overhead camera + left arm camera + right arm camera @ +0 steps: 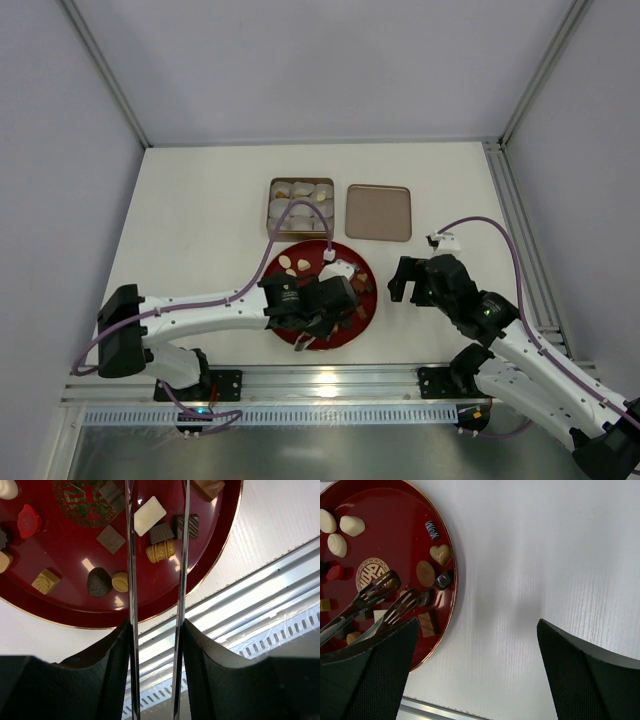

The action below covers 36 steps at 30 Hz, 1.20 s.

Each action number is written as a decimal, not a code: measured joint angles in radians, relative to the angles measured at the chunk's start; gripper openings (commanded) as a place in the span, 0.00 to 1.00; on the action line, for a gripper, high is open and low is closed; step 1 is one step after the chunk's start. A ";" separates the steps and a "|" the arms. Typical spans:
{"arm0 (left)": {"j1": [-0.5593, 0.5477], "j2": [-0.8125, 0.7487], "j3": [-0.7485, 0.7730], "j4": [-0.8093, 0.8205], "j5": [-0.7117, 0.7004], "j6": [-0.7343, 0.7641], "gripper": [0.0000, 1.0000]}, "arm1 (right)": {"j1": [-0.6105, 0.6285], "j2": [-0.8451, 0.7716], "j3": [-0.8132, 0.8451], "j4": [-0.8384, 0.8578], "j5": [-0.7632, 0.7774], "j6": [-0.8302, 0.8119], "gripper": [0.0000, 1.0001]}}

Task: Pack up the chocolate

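The chocolate (161, 551) lies as several small dark, tan and white pieces on a round red plate (366, 300). My left gripper (315, 310) hovers over the plate's near side, shut on a pair of metal tongs (131, 580). The tongs' two blades run between my left gripper's (156, 630) fingers and stand apart, framing a tan barrel-shaped piece and a brown one. In the right wrist view the forked tongs tips (402, 602) hang over the plate (451, 605) next to a dark piece. My right gripper (405, 280) is open over bare table right of the plate, as the right wrist view (477, 625) confirms.
A square tin (301, 205) lined with white paper cups stands behind the plate, its flat tan lid (378, 212) beside it on the right. A metal rail (260, 595) runs along the table's near edge, just below the plate.
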 measured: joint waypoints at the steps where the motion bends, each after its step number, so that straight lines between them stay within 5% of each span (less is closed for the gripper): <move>1: 0.000 0.003 0.000 0.000 -0.001 -0.001 0.42 | 0.000 0.000 0.000 0.000 0.000 0.000 1.00; 36: 0.000 -0.042 -0.006 -0.003 -0.019 -0.026 0.42 | 0.000 0.000 0.000 0.000 -0.001 0.000 1.00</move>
